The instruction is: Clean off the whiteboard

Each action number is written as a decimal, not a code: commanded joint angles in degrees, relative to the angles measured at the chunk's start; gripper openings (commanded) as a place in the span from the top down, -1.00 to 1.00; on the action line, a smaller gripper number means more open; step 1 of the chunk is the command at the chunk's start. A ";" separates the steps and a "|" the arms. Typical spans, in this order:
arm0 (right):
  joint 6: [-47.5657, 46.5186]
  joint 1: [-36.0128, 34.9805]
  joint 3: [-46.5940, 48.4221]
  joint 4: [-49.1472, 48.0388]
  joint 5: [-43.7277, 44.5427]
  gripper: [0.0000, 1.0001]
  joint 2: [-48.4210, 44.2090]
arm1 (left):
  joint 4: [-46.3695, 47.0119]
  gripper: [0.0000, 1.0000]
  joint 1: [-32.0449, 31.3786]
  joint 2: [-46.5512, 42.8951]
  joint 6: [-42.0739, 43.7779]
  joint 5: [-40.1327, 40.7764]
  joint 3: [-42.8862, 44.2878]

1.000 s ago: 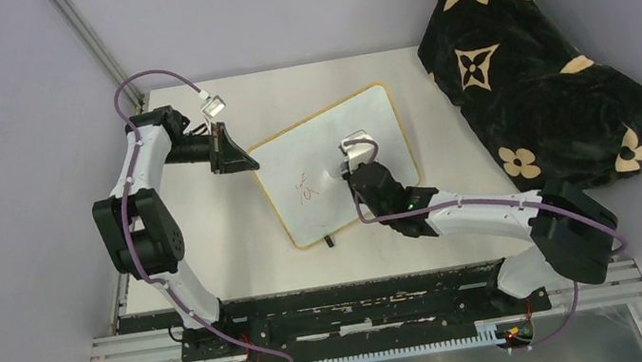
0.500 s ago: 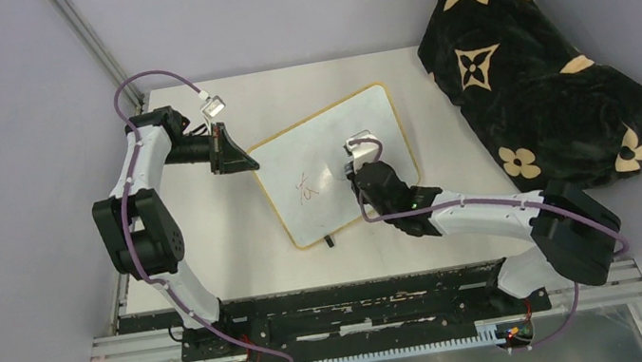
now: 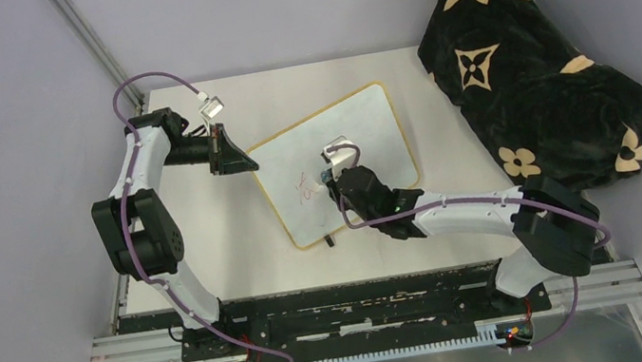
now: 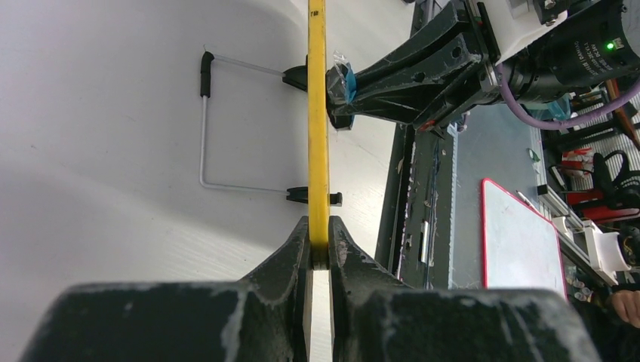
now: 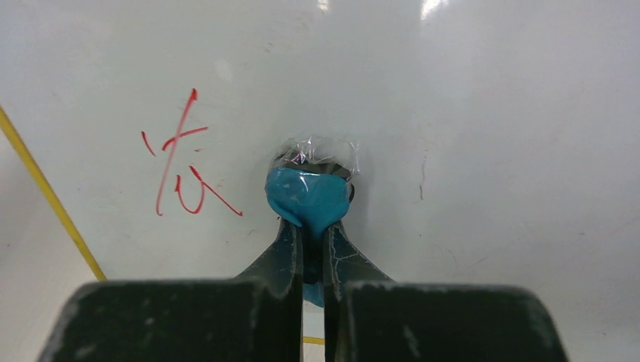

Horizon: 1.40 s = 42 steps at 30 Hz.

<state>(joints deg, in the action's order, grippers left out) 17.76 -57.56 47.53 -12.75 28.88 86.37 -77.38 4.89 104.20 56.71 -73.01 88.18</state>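
Note:
The whiteboard (image 3: 367, 126) lies tilted on the table, white with a yellow-tan frame and red handwriting (image 3: 304, 188) near its left end. My left gripper (image 3: 242, 162) is shut on the board's far left edge; in the left wrist view the yellow edge (image 4: 318, 136) runs between its fingers (image 4: 319, 241). My right gripper (image 3: 333, 174) is shut on the blue-black eraser (image 5: 309, 197), which presses on the board (image 5: 490, 113) just right of the red handwriting (image 5: 181, 162). The eraser also shows in the left wrist view (image 4: 341, 81).
A black blanket with tan flower patterns (image 3: 521, 65) is heaped at the back right. The board's wire stand (image 4: 204, 128) and two black feet lie on the table (image 3: 212, 245). A metal rail (image 3: 354, 296) runs along the near edge.
My right gripper has slid the eraser left across the board, closer to the red handwriting. The left arm and the board have not moved.

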 commanded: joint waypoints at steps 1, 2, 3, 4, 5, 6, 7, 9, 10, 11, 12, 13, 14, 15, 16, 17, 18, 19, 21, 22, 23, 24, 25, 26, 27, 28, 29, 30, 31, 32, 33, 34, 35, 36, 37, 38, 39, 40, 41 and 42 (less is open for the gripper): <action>-0.65 -0.38 3.96 -2.54 -1.69 0.98 0.77 | 1.98 0.94 -1.06 -0.74 2.88 4.02 -1.44; -0.80 -0.43 4.23 -1.94 -0.76 0.98 0.66 | 1.98 0.94 -1.11 -0.73 2.88 4.04 -1.45; -1.10 -0.36 4.38 -1.44 0.35 0.98 0.56 | 1.97 0.94 -1.03 -0.75 2.94 4.10 -1.36; -1.31 -0.33 4.32 -1.00 1.49 0.98 0.38 | 1.97 0.94 -1.11 -0.76 2.95 4.11 -1.28; -1.58 -0.36 4.23 -0.47 2.81 0.98 0.31 | 1.99 0.94 -1.03 -0.73 2.80 4.11 -1.26; -1.89 -0.28 4.11 0.07 4.42 0.98 0.22 | 1.98 0.94 -1.02 -0.80 2.72 4.12 -1.26; -2.27 -0.16 3.95 0.63 6.03 0.98 0.24 | 1.97 0.94 -1.02 -0.84 2.71 4.11 -1.20; -2.56 0.45 3.03 1.59 9.23 0.98 -0.24 | 1.97 0.94 -1.01 -1.00 2.71 4.11 -1.21; -2.51 0.92 2.18 1.68 10.16 0.98 -0.95 | 2.00 0.94 -1.06 -1.09 2.63 4.11 -1.17; -2.31 1.56 1.00 1.56 10.63 0.98 -1.85 | 1.99 0.94 -1.02 -1.18 2.62 4.17 -1.26; -2.07 2.15 -0.03 1.47 10.88 0.98 -2.96 | 2.02 0.94 -1.08 -1.27 2.62 4.24 -1.26; -2.01 2.67 -1.17 1.33 10.97 0.99 -3.98 | 2.01 0.94 -1.04 -1.28 2.62 4.32 -1.32; -2.13 3.14 -2.15 1.44 11.10 0.98 -4.88 | 1.98 0.94 -1.01 -1.28 2.62 4.36 -1.29; -2.38 3.43 -2.47 1.87 11.41 0.99 -5.51 | 1.97 0.94 -0.95 -1.22 2.62 4.29 -1.32; -2.71 3.62 -2.44 2.47 11.49 0.99 -5.97 | 1.97 0.94 -1.01 -1.13 2.62 4.22 -1.21; -2.99 3.72 -2.21 2.98 10.93 0.99 -6.23 | 2.04 0.94 -1.01 -1.11 2.67 4.08 -1.21; -3.19 3.69 -1.87 3.38 9.96 0.98 -6.29 | 1.98 0.94 -1.02 -1.03 2.68 3.96 -1.17; -3.36 3.69 -1.31 3.63 8.63 0.98 -6.17 | 1.98 0.94 -1.04 -0.94 2.64 3.84 -1.02; -3.11 3.66 -0.03 3.81 5.70 0.98 -5.07 | 1.98 0.94 -1.10 -0.84 2.62 3.54 -0.92; -2.83 3.54 0.65 3.54 4.54 0.98 -4.18 | 1.98 0.94 -1.03 -0.84 2.62 3.45 -0.91; -2.65 3.27 1.57 3.18 3.42 0.98 -2.86 | 1.98 0.94 -1.02 -0.84 2.56 3.41 -0.92; -2.49 2.97 2.19 3.15 3.10 0.98 -2.28 | 1.98 0.94 -1.02 -0.84 2.54 3.40 -0.91; -2.23 2.63 3.05 3.16 2.70 0.98 -0.91 | 1.97 0.94 -1.02 -0.87 2.55 3.41 -0.95; -2.05 1.86 3.82 3.12 2.23 0.98 0.10 | 1.97 0.94 -1.02 -0.98 2.53 3.47 -0.99; -1.96 1.14 4.82 3.08 1.89 0.98 1.03 | 1.97 0.94 -1.06 -1.09 2.53 3.61 -1.04; -1.86 0.39 5.69 2.92 1.74 0.98 2.09 | 1.97 0.94 -1.11 -1.13 2.53 3.73 -1.00; -1.85 -0.60 6.71 2.88 1.49 0.98 3.05 | 2.02 0.94 -1.05 -1.14 2.45 3.80 -1.04; -1.93 -1.41 8.20 3.02 1.49 0.98 4.12 | 1.98 0.94 -1.01 -1.19 2.45 3.84 -0.93; -1.94 -2.39 9.25 3.13 1.52 0.98 5.17 | 1.98 0.94 -0.98 -1.19 2.44 3.78 -0.89; -1.94 -3.22 10.32 3.12 1.34 0.98 6.07 | 1.97 0.94 -1.01 -1.27 2.44 3.76 -0.85; -2.02 -4.13 11.39 3.18 1.27 0.98 7.08 | 1.97 0.94 -1.03 -1.28 2.45 3.73 -0.86; -2.08 -5.11 12.33 3.17 1.22 0.98 8.02 | 2.02 0.94 -1.06 -1.26 2.47 3.63 -0.87; -2.04 -5.83 13.34 3.16 1.10 0.98 8.97 | 1.98 0.94 -1.02 -1.25 2.46 3.73 -0.82; -2.03 -6.70 14.09 3.14 0.83 0.98 9.95 | 1.98 0.94 -1.00 -1.28 2.46 3.75 -0.84; -2.03 -7.45 14.88 3.09 0.68 0.98 10.87 | 1.97 0.94 -1.06 -1.26 2.46 3.75 -0.87; -2.08 -8.17 15.49 3.01 0.68 0.98 11.77 | 1.97 0.94 -1.02 -1.19 2.47 3.83 -0.82; -2.18 -8.66 16.06 2.88 0.56 0.98 12.55 | 1.97 0.94 -1.00 -1.19 2.47 3.87 -0.82; -2.30 -8.92 16.47 2.85 0.53 0.98 13.29 | 1.97 0.94 -1.04 -1.27 2.47 3.79 -0.94; -2.25 -9.05 16.71 2.87 0.56 0.98 13.78 | 1.97 0.94 -1.04 -1.27 2.45 3.90 -0.93; -2.27 -9.01 16.75 2.79 0.89 0.98 14.06 | 1.93 0.94 -1.02 -1.24 2.46 3.91 -0.91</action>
<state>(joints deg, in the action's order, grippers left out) 15.16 -65.80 61.73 -8.36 32.08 98.04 -77.38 5.02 104.07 56.71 -73.38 88.01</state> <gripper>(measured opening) 0.074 0.154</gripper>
